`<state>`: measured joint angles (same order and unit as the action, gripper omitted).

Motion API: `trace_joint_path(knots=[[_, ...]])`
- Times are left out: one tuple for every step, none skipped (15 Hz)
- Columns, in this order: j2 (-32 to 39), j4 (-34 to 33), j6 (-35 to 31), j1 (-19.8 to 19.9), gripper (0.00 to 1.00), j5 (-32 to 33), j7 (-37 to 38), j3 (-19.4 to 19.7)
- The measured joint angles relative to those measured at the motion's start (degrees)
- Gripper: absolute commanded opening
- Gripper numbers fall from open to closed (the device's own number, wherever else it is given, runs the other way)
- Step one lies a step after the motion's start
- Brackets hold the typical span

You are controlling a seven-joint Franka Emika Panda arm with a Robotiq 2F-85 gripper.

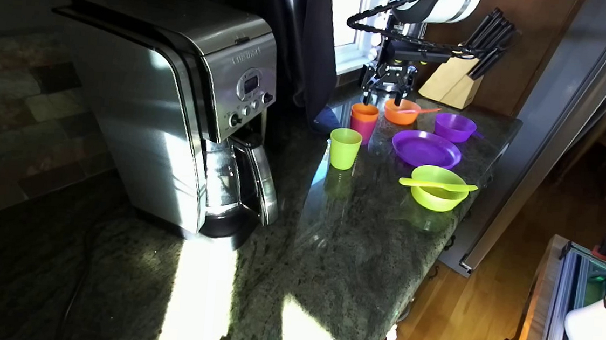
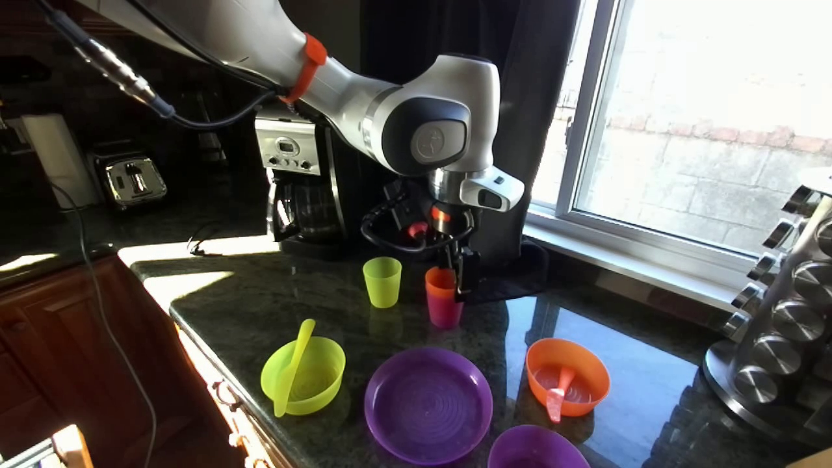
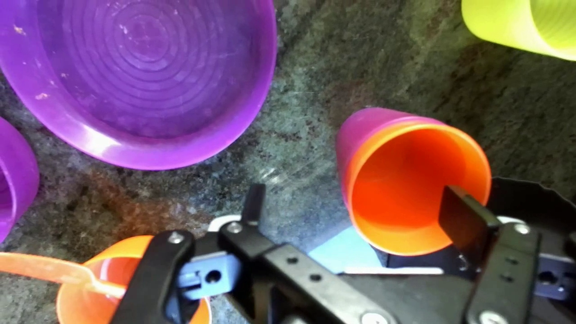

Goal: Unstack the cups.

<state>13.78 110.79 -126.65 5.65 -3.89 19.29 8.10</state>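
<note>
Widely spread gripper (image 1: 382, 98) by cup rim (image 3: 365, 153)

A purple plate (image 2: 429, 403) lies near a lime-green bowl (image 2: 323, 372).

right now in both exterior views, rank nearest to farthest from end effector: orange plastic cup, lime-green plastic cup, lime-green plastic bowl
1. Orange plastic cup, inside the pink plastic cup, right by the end effector.
2. Lime-green plastic cup, toward the steel coffee maker.
3. Lime-green plastic bowl, near the edge of the dark counter.
</note>
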Motion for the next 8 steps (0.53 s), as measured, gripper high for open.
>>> trace_joint_path(knots=[[0.11, 0.17, 0.00, 0.00, 0.63, 0.12, 0.05, 0.00], [0.26, 0.25, 0.00, 0.00, 0.56, 0.16, 0.06, 0.00], [0.42, 0.27, 0.00, -0.01, 0.47, 0.16, 0.06, 0.00], [0.61, 0.27, 0.00, -0.01, 0.40, 0.16, 0.07, 0.00], [0.80, 0.27, 0.00, -0.01, 0.34, 0.16, 0.07, 0.00], [0.94, 0.27, 0.00, -0.01, 0.25, 0.16, 0.07, 0.00], [1.03, 0.27, 0.00, -0.01, 0.18, 0.16, 0.07, 0.00], [1.03, 0.27, 0.00, -0.01, 0.09, 0.16, 0.07, 0.00]])
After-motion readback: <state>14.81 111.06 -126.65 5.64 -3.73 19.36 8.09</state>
